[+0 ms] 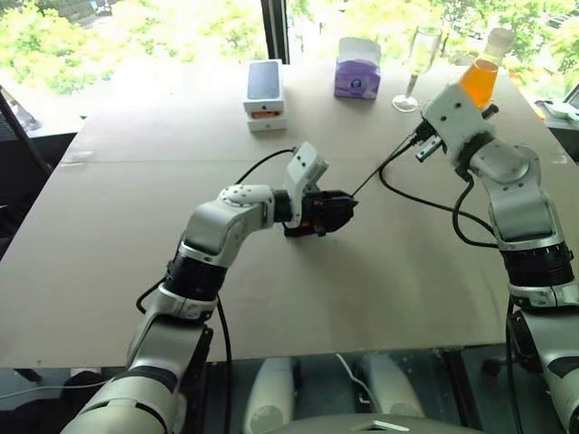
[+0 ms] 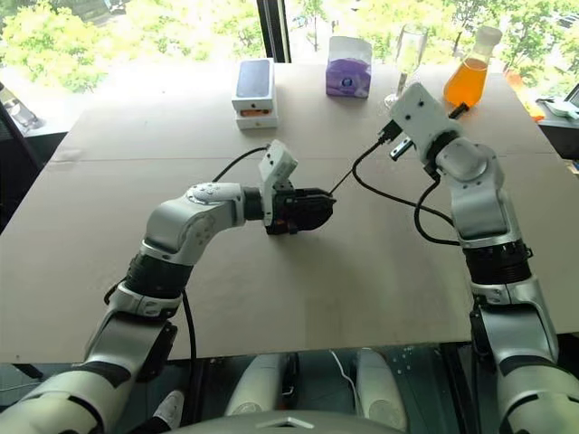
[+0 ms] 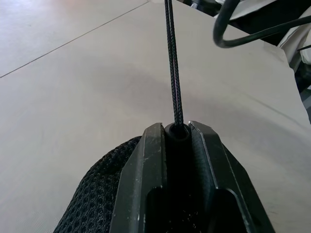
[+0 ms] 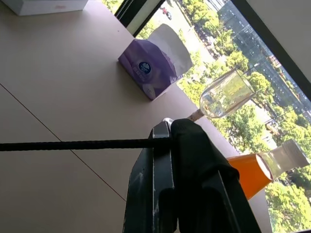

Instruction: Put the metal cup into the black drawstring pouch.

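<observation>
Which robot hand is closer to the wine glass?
Right. The right gripper hangs just in front of the wine glass, pinching the cord. The left gripper sits mid-table, nearer the robot, clamped on the black drawstring pouch.

Pouch point(image 2: 303, 210) mid-table point(image 2: 109, 262); behind it, left to right: box point(image 2: 254, 89), tissue pack point(image 2: 348, 68), wine glass point(image 2: 406, 56), carafe point(image 2: 471, 70)

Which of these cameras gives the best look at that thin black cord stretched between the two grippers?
The left eye view: there the cord runs taut from the left gripper toward the right gripper. The left wrist view shows only the end at the pouch; the right wrist view shows the other end pinched in shut fingers.
</observation>
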You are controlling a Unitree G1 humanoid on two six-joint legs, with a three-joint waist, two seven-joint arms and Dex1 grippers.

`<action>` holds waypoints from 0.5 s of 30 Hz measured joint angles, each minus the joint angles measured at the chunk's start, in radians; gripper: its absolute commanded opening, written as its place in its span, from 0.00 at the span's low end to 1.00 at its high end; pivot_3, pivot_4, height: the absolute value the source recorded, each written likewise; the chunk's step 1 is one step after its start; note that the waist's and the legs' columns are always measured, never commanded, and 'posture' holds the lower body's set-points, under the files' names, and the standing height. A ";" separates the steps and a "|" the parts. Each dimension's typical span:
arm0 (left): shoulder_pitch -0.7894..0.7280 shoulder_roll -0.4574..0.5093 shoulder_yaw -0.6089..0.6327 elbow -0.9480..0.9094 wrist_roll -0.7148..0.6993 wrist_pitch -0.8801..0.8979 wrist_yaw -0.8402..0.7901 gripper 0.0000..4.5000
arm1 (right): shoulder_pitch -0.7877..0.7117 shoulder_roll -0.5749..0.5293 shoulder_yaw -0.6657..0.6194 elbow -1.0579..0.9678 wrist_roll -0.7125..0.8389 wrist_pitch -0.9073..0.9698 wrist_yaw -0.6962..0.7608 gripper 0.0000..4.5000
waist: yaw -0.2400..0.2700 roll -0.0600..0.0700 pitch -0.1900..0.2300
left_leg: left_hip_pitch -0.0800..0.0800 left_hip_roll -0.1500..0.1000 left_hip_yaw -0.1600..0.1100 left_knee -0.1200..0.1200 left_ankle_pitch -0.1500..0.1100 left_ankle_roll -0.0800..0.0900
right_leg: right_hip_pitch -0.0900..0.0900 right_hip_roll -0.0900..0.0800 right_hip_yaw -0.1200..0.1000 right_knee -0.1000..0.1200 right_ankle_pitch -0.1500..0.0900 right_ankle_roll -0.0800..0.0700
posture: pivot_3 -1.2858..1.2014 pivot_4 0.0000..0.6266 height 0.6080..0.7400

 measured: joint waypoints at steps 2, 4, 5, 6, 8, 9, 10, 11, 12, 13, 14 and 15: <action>0.003 0.000 -0.015 0.017 0.015 -0.015 0.000 0.04 | 0.022 -0.006 0.000 0.020 0.012 -0.025 -0.004 0.00 | -0.001 0.000 0.000 | 0.000 0.000 0.000 0.000 0.000 0.000 | 0.000 0.000 0.000 0.000 0.000 0.000 | 0.52 0.24 1.00; 0.009 -0.001 -0.022 0.030 0.026 -0.026 0.000 0.04 | 0.045 -0.008 0.000 0.025 0.031 -0.039 -0.003 0.00 | -0.004 0.000 0.000 | 0.001 0.000 0.000 -0.001 0.000 0.000 | 0.000 0.000 0.001 0.000 0.000 0.000 | 0.52 0.24 1.00; 0.014 -0.002 -0.025 0.036 0.030 -0.028 -0.001 0.04 | 0.061 -0.008 -0.002 0.025 0.048 -0.043 -0.003 0.00 | -0.004 0.000 0.000 | 0.001 0.000 0.000 -0.001 0.000 0.000 | 0.000 0.000 0.001 0.000 0.000 0.000 | 0.52 0.24 1.00; 0.017 -0.003 -0.026 0.037 0.033 -0.035 -0.003 0.04 | 0.078 -0.008 -0.006 0.027 0.060 -0.044 -0.003 0.00 | -0.004 0.000 0.000 | 0.001 0.000 0.000 -0.001 0.000 0.000 | 0.000 0.000 0.001 0.000 0.000 0.000 | 0.52 0.24 1.00; 0.017 -0.008 -0.028 0.042 0.047 -0.052 -0.003 0.04 | 0.111 -0.008 -0.019 0.027 0.091 -0.051 0.008 0.00 | -0.002 0.001 -0.001 | 0.001 0.000 0.000 0.000 0.000 0.000 | 0.001 0.000 0.001 0.000 0.000 0.000 | 0.52 0.24 1.00; 0.017 -0.014 -0.027 0.050 0.056 -0.064 0.000 0.04 | 0.133 -0.007 -0.023 0.026 0.111 -0.054 0.021 0.00 | -0.002 0.001 -0.001 | 0.002 0.000 0.000 0.000 0.000 0.001 | 0.001 0.000 0.001 0.000 0.000 0.000 | 0.52 0.24 1.00; 0.017 -0.023 -0.023 0.058 0.061 -0.070 0.002 0.15 | 0.153 -0.004 -0.027 0.026 0.129 -0.053 0.035 0.00 | -0.002 0.001 -0.001 | 0.002 0.000 0.000 0.000 0.000 0.001 | 0.002 0.000 0.001 0.000 0.000 0.000 | 0.52 0.24 1.00; 0.017 -0.030 -0.019 0.062 0.062 -0.072 0.001 0.26 | 0.172 0.000 -0.032 0.026 0.147 -0.052 0.051 0.06 | -0.002 0.002 -0.001 | 0.002 0.000 0.000 0.000 0.000 0.001 | 0.002 0.000 0.001 0.000 0.000 0.000 | 0.52 0.24 1.00; 0.017 -0.042 -0.011 0.064 0.059 -0.070 0.001 0.33 | 0.199 0.001 -0.033 0.022 0.167 -0.053 0.075 0.13 | -0.001 0.002 -0.001 | 0.002 0.000 0.000 0.000 0.000 0.001 | 0.002 0.000 0.000 0.000 0.000 0.000 | 0.52 0.24 1.00; 0.017 -0.051 -0.002 0.064 0.049 -0.060 0.000 0.42 | 0.232 0.001 -0.032 0.013 0.185 -0.053 0.102 0.20 | -0.001 0.002 -0.001 | 0.002 0.000 0.000 0.000 -0.001 0.001 | 0.002 0.000 0.000 0.000 0.000 0.000 | 0.52 0.24 1.00; 0.019 -0.051 0.016 0.058 0.029 -0.042 -0.004 0.54 | 0.283 0.001 -0.028 -0.008 0.209 -0.050 0.139 0.34 | -0.001 0.002 -0.001 | 0.001 0.000 0.000 0.000 -0.001 0.001 | 0.002 0.000 0.000 0.000 0.000 0.000 | 0.52 0.24 1.00; 0.020 -0.048 0.024 0.056 0.023 -0.037 -0.005 0.67 | 0.295 0.001 -0.025 -0.011 0.216 -0.050 0.148 0.45 | -0.002 0.002 -0.001 | 0.002 0.000 0.000 0.000 -0.001 0.001 | 0.002 0.000 0.000 0.000 0.000 0.000 | 0.52 0.24 1.00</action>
